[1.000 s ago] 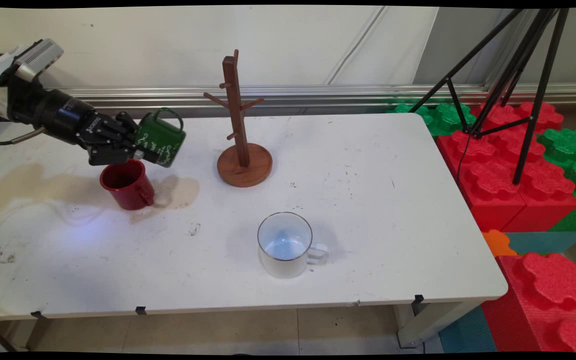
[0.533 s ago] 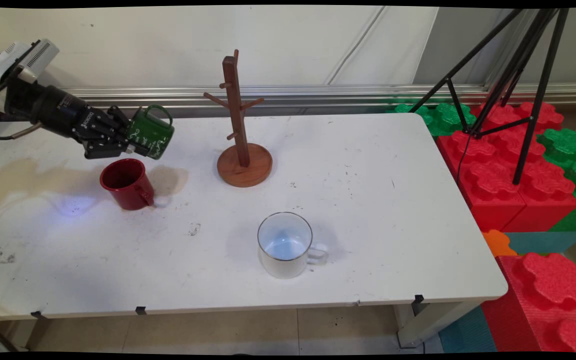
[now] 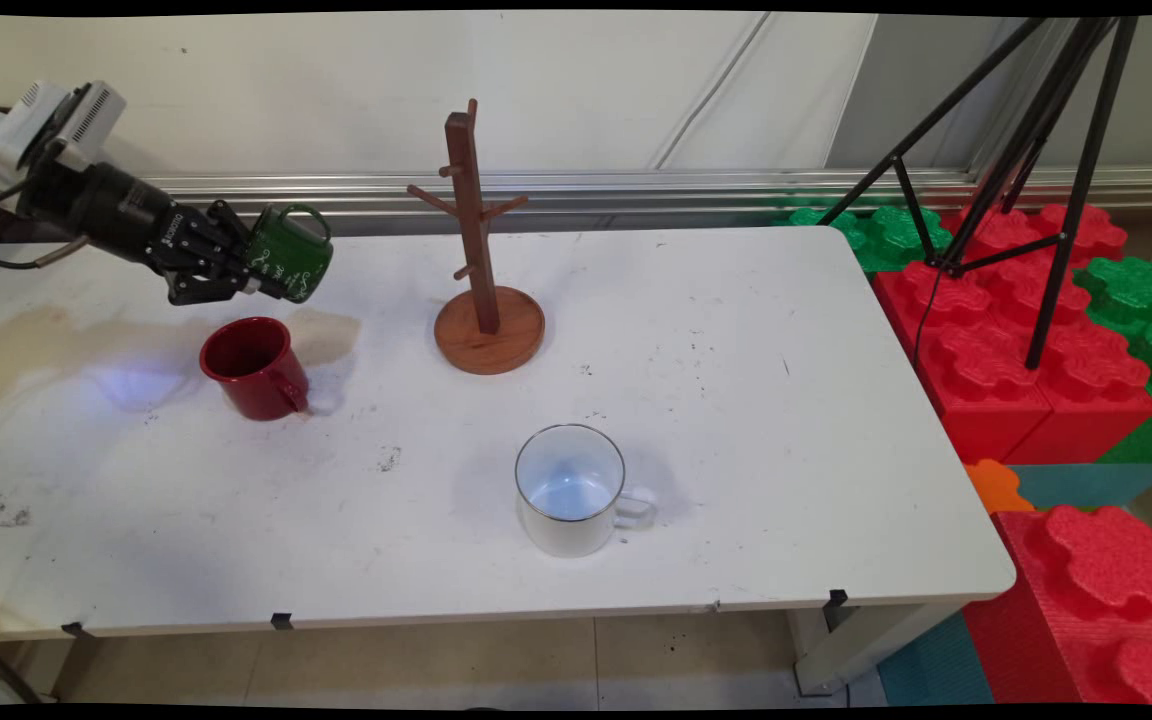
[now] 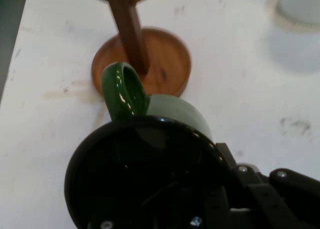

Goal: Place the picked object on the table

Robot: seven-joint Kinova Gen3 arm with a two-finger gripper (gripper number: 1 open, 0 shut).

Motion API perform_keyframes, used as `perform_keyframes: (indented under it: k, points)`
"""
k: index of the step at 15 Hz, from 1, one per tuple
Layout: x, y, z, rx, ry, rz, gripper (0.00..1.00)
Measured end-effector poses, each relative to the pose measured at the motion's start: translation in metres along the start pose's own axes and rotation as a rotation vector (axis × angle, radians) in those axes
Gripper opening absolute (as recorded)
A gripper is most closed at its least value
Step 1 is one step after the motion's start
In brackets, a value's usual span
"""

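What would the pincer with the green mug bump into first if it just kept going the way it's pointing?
Probably the wooden mug tree. The pincer, shut on the green mug, points across the table toward it, and the hand view shows the tree right beyond the mug. Height is hard to judge, so it could miss the pegs.

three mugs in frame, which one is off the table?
The green mug: the gripper holds it tipped in the air, left of the wooden mug tree. The red mug and white mug stand upright on the table.
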Motion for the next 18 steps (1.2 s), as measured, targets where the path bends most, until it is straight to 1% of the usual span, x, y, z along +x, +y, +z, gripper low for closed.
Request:
perform_keyframes:
  k: [3, 8, 13, 18]
  points:
    - [-0.009, -0.011, -0.001, 0.025, -0.054, 0.034, 0.00]
    - [-0.022, -0.026, 0.002, 0.051, -0.124, 0.083, 0.00]
    - [-0.033, -0.038, 0.009, 0.058, -0.187, 0.141, 0.00]
    - [-0.045, -0.046, 0.012, 0.054, -0.249, 0.188, 0.00]
